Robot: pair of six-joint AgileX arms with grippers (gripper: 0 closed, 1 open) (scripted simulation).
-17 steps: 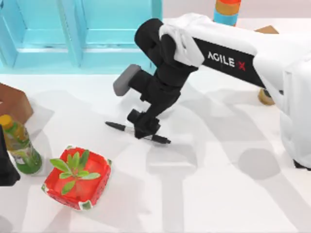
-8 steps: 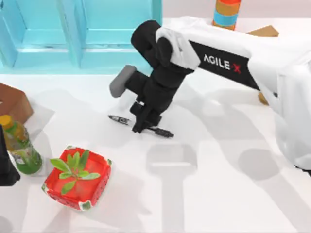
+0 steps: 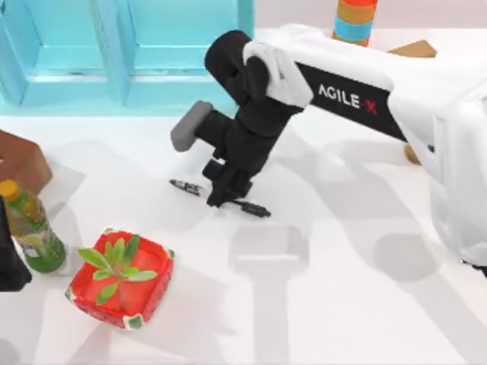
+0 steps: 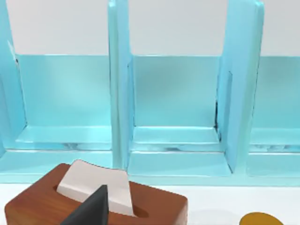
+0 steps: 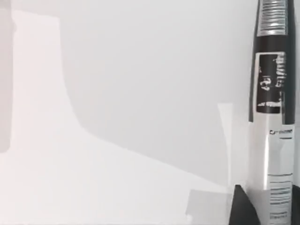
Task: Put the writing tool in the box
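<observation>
- Top view has the right arm reaching in from the right side across the middle of the table [image 3: 342, 304], its right gripper [image 3: 218, 196] pointing down onto the marker pen [image 3: 251, 207].
- That pen lies on the white tabletop a little left of centre, running left to right, one end poking out on each side of the gripper.
- From above, the fingers look closed around the pen's middle; the right wrist view shows the pen [image 5: 274, 93] with its printed band close up, a dark fingertip [image 5: 243, 206] right against it.
- Blue box [image 3: 129, 53] stands along the far edge, left of centre, well apart from the pen; the left wrist view looks into its open compartments [image 4: 173, 93].
- Left arm sits parked at the near left edge, and I cannot tell how the left gripper [image 3: 11, 266] holds its fingers.
- Green bottle [image 3: 32, 228] stands just beside it, a red tray [image 3: 148, 300] holding a leafy plant [image 3: 114, 262] to its right.
- Brown tissue box [image 4: 154, 208] rests at the left, in front of the blue box.
</observation>
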